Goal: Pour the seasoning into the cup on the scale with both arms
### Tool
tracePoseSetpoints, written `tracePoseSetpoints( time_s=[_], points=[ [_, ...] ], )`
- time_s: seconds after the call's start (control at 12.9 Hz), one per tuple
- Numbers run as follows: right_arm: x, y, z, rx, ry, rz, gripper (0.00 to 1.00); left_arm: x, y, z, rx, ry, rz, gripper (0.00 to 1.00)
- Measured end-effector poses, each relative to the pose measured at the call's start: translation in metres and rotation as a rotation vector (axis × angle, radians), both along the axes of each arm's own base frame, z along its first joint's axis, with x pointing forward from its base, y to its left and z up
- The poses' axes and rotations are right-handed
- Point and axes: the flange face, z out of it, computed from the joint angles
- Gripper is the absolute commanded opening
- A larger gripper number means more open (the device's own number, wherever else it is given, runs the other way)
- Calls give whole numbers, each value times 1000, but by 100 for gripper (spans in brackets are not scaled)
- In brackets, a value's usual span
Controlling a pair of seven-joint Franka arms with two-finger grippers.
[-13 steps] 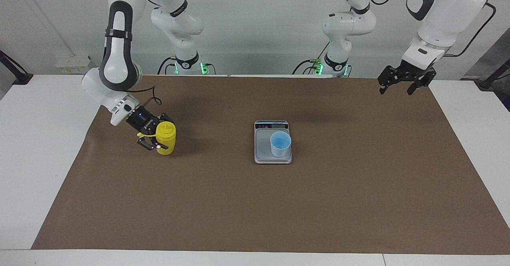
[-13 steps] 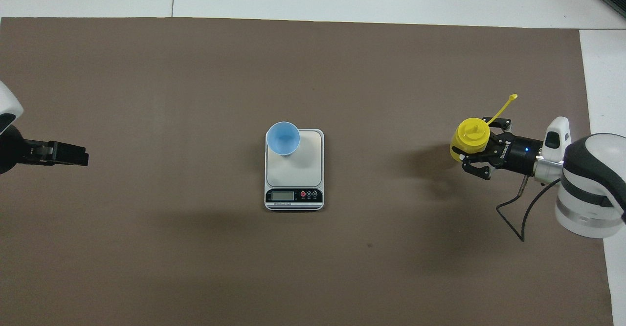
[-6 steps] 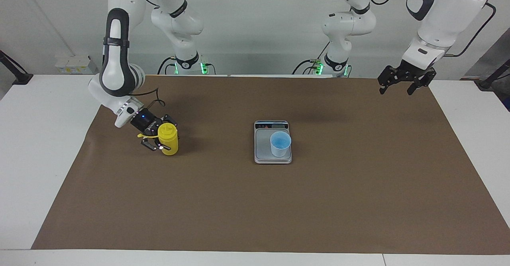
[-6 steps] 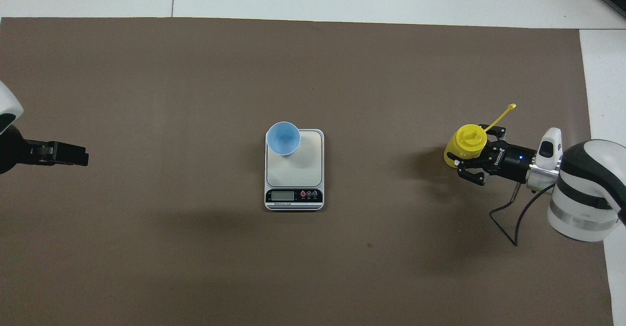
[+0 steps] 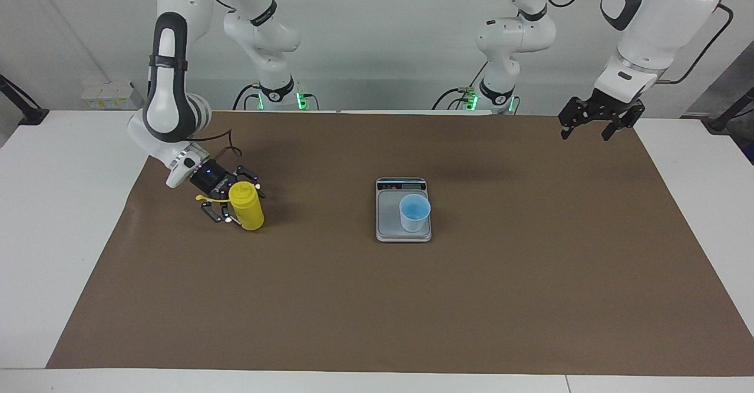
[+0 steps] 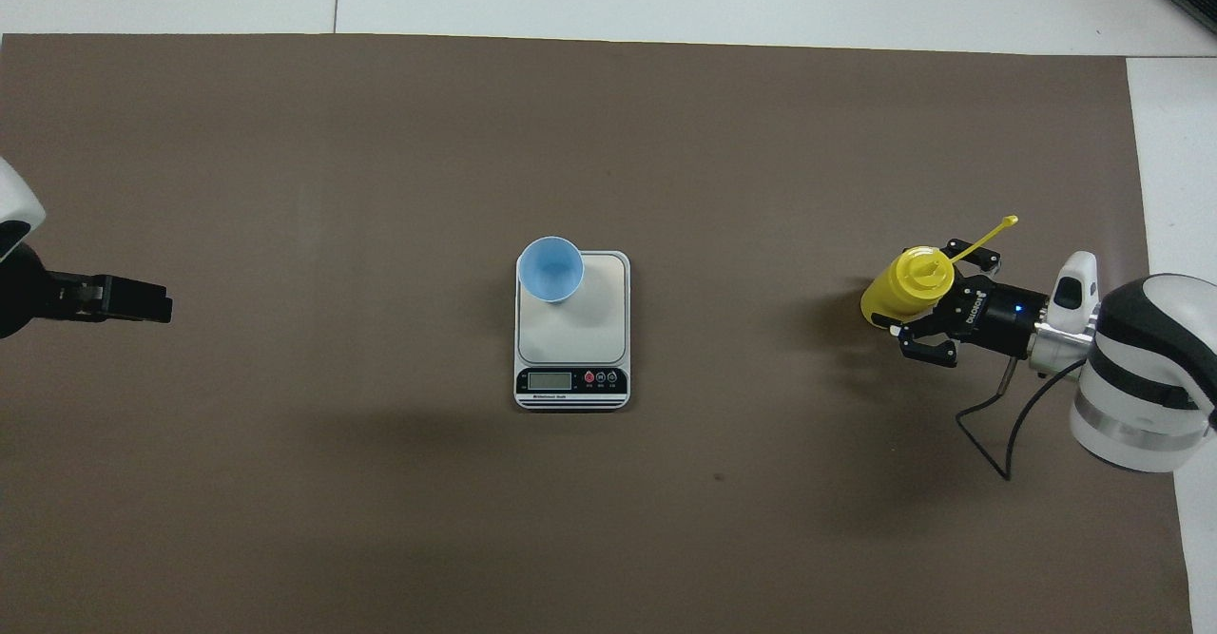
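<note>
The yellow seasoning bottle (image 5: 247, 207) (image 6: 903, 287) is near the right arm's end of the mat, its top leaning toward that end. Its thin strap (image 6: 989, 235) sticks out. My right gripper (image 5: 232, 200) (image 6: 936, 301) is open around the bottle, low at the mat. I cannot tell whether the base touches the mat. The light-blue cup (image 5: 414, 212) (image 6: 550, 270) stands upright on the silver-grey scale (image 5: 389, 219) (image 6: 594, 325) at mid-table, on the plate's corner farther from the robots. My left gripper (image 5: 594, 126) (image 6: 157, 303) waits open and empty in the air over the mat's left-arm end.
A brown mat (image 5: 377, 304) covers most of the white table (image 5: 59, 204). A black cable (image 6: 994, 425) loops down from the right wrist over the mat. The scale's display strip (image 6: 570, 382) faces the robots.
The right gripper has opened around the bottle. The bottle now leans more toward the right arm's end and its strap has swung nearer the robots. The left arm has not moved.
</note>
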Motion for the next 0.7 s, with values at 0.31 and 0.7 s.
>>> tracePoseSetpoints(
  time_s=[0.31, 0.7],
  points=[
    [-11, -17, -8, -33, -8, 18, 100, 0, 0, 0, 0, 0, 0, 100],
    [-30, -67, -11, -126, 25, 72, 100, 0, 0, 0, 0, 0, 0, 100]
  ],
)
